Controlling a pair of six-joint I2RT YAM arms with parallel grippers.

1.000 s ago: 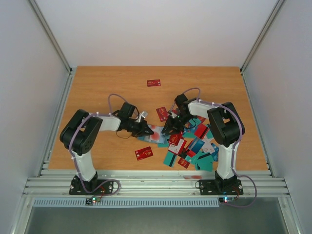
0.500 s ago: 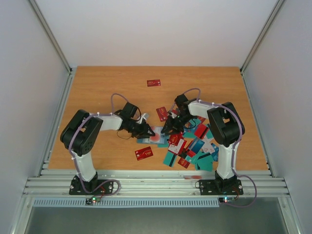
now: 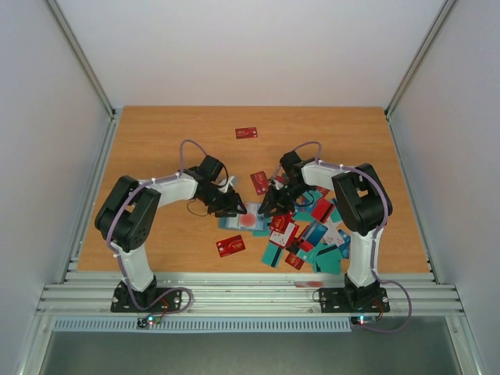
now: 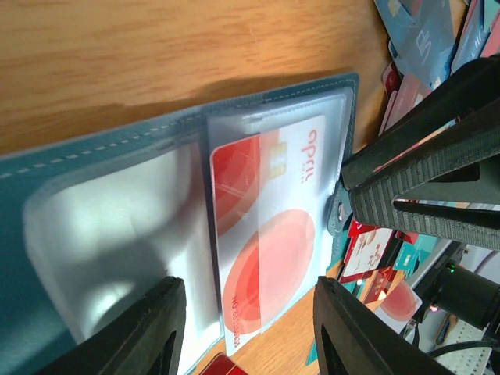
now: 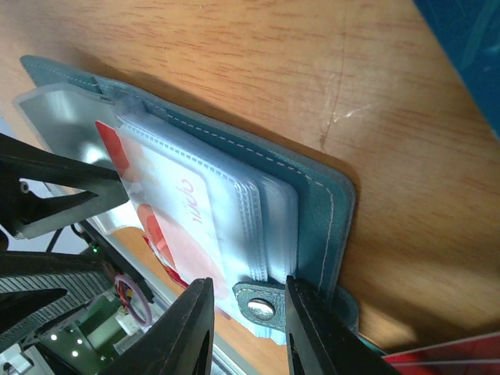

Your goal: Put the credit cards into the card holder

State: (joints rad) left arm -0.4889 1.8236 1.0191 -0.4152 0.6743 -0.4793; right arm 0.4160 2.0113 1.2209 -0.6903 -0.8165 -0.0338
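The card holder (image 3: 230, 223) lies open on the table, a teal cover (image 4: 117, 141) with clear sleeves. A white credit card with red circles (image 4: 266, 234) sits partly inside one sleeve, its near end sticking out. My left gripper (image 4: 248, 293) is open just above that end and touches nothing. My right gripper (image 5: 246, 289) stands at the holder's (image 5: 312, 187) right edge with its jaws partly apart. Its tips straddle the snap tab (image 5: 262, 308) and rest on the holder. In the top view the left gripper (image 3: 237, 209) and the right gripper (image 3: 268, 209) face each other over the holder.
A heap of red, teal and white credit cards (image 3: 312, 234) lies right of the holder, under my right arm. Single red cards lie at the back (image 3: 247, 133), near the right gripper (image 3: 260, 182) and in front of the holder (image 3: 230, 246).
My left gripper has opened and let go of the white and red card, now left in the sleeve. It shifted slightly towards the back. The right gripper has not moved.
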